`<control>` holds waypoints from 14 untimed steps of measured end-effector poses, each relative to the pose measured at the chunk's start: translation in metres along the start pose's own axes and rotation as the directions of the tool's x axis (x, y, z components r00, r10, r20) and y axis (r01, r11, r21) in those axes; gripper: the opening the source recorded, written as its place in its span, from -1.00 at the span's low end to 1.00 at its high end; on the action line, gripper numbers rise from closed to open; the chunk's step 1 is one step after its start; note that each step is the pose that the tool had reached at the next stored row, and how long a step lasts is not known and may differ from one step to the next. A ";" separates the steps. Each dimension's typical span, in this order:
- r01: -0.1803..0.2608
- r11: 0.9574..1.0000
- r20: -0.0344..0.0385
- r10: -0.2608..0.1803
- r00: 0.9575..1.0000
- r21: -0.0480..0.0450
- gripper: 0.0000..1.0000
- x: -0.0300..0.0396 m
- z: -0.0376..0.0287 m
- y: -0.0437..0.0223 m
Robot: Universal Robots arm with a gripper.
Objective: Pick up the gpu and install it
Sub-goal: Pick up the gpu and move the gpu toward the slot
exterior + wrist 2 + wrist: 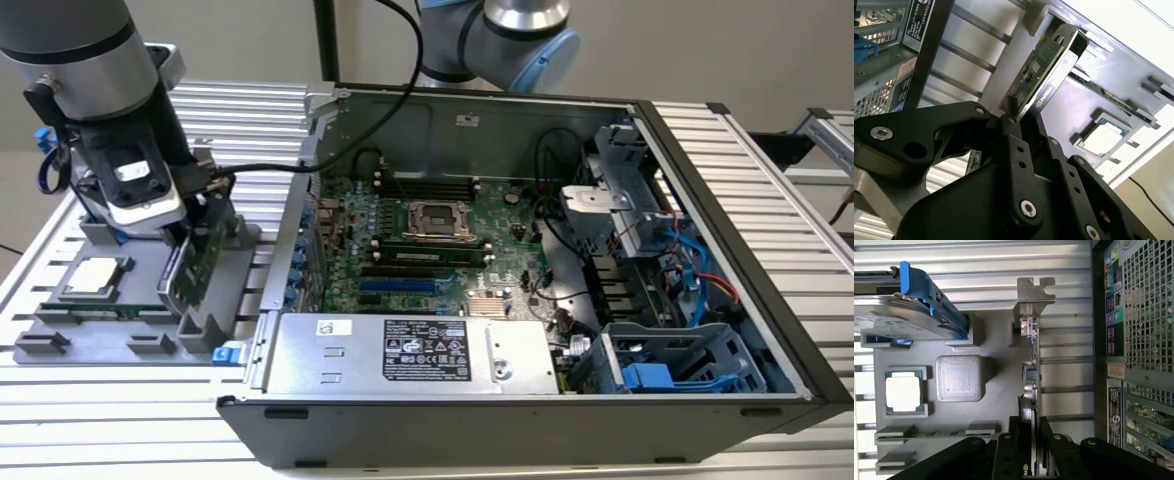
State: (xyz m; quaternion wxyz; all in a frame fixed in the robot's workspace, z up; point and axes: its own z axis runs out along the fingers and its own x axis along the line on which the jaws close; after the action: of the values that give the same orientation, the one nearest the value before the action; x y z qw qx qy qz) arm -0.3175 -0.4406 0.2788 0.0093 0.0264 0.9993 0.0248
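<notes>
The gpu is a green card that stands on edge in the grey parts holder, at the exterior view's left, outside the case. In the first wrist view the gpu shows edge-on, with its silver bracket at the far end. The second wrist view has the green board with the black cooler behind it. My gripper comes down from above and is shut on the middle of the card's upper edge, one black finger against each face. Whether the card has risen from its slot I cannot tell.
The open computer case lies at the exterior view's right, with the motherboard and power supply inside. On the holder sit a processor chip, a hard drive with blue rails and a thin memory stick.
</notes>
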 end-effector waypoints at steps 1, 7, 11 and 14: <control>0.000 1.000 0.000 0.000 1.000 0.000 -1.00 0.0000 -0.0008 0.0000; 0.000 1.000 0.000 0.000 1.000 0.000 -1.00 -0.0001 -0.0054 0.0003; 0.000 1.000 0.000 0.000 1.000 0.000 -1.00 -0.0001 -0.0084 0.0004; 0.000 1.000 0.000 0.000 1.000 0.000 -1.00 -0.0001 -0.0102 0.0005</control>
State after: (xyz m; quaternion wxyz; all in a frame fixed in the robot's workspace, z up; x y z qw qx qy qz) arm -0.3175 -0.4406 0.2890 0.0094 0.0264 0.9993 0.0248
